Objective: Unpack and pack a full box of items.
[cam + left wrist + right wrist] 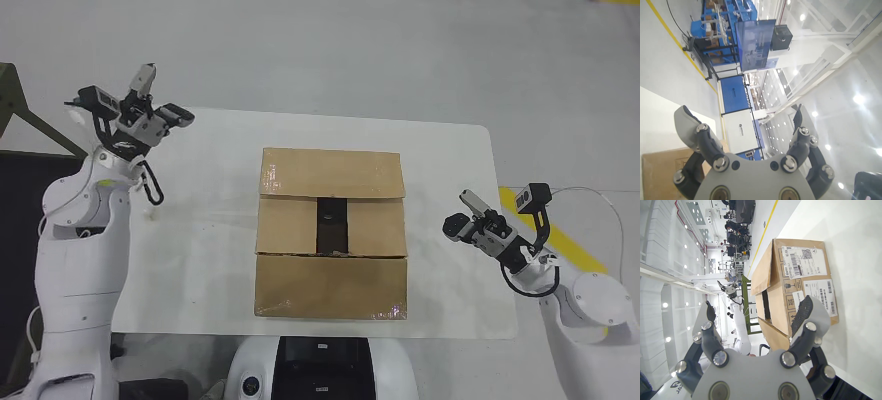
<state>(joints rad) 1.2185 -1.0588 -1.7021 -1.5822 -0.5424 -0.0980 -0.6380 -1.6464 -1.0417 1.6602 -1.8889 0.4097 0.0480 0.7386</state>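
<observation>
My right hand [758,306] hung spread, the box [776,298] ahead showing barcode labels [802,260]; my left hand [741,109] was spread too.

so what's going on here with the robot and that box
Nothing is being handled yet. A cardboard box sits in the middle of the white table, its top flaps folded down with a dark gap between them. The left gripper is open and empty near the table's far left corner. The right gripper is open and empty off the box's right side, near the table's edge. Neither touches the box, so unpacking has not begun.
</observation>
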